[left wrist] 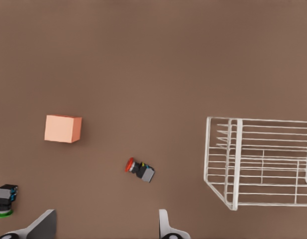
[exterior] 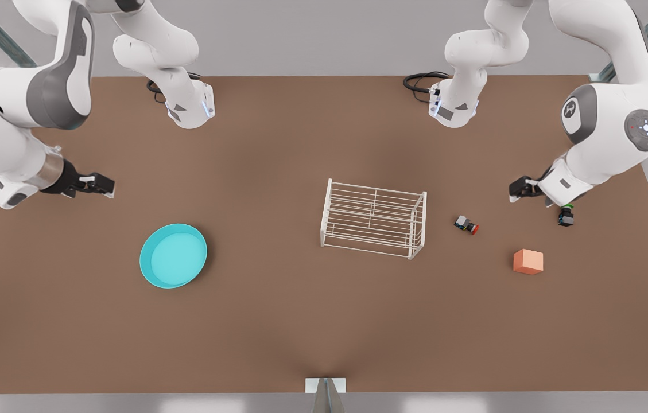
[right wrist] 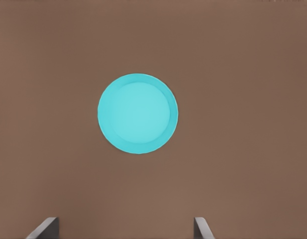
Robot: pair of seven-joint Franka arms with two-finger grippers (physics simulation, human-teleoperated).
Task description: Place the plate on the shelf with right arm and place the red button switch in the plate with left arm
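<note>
Table [exterior: 301,321] mostly bare; shelf [exterior: 373,218] upright mid-table; plate [exterior: 173,255] flat, well apart toward front view's left, right gripper [exterior: 107,186] near it, jaws spread, empty; left gripper [exterior: 516,189] jaws spread, empty; orange cube [exterior: 528,261]; red button switch [exterior: 466,224] on its side between shelf and cube; green switch [left wrist: 4,198] on its side in left wrist view.

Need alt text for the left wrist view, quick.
Red switch lies on its side on the brown table, between an orange cube and the white rack. The left end effector is open just short of it; a green switch lies on its side at the left edge.
</note>
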